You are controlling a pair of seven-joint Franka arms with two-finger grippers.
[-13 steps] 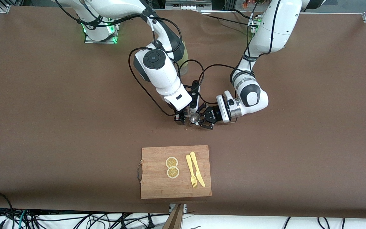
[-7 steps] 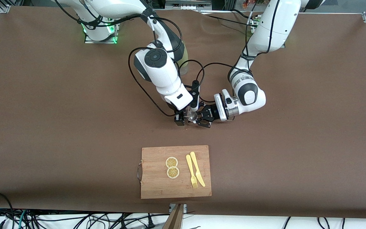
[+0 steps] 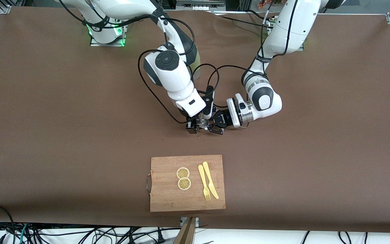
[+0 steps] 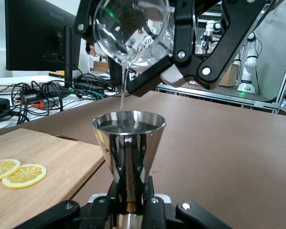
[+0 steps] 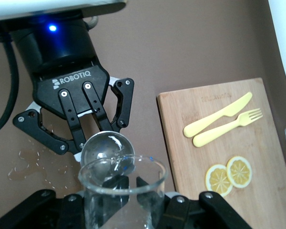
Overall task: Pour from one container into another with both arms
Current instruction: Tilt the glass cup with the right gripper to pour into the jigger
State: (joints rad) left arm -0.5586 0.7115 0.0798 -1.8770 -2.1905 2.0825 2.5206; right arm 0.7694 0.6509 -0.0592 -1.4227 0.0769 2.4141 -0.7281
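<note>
A steel cone-shaped jigger [image 4: 127, 143] stands upright with my left gripper [image 4: 132, 191] shut on its narrow waist, just above the table. Tilted above it is a clear glass beaker [image 4: 133, 31], and a thin stream of clear liquid [image 4: 123, 88] runs from its lip into the jigger. My right gripper [image 5: 124, 210] is shut on that beaker [image 5: 121, 188], with the jigger [image 5: 106, 150] under the rim. In the front view the left gripper [image 3: 215, 126] and right gripper [image 3: 195, 127] meet at mid-table around the jigger [image 3: 205, 126].
A wooden cutting board [image 3: 168, 200], nearer the front camera, carries two lemon slices [image 3: 183, 178] and a yellow plastic fork and knife [image 3: 208, 184]. Spilled drops [image 5: 28, 167] lie on the brown table by the left gripper. A yellow-green bottle [image 3: 196, 61] stands partly hidden by the right arm.
The left arm has shifted only slightly, and the jigger is still under the beaker's lip. The right arm has stayed nearly still.
</note>
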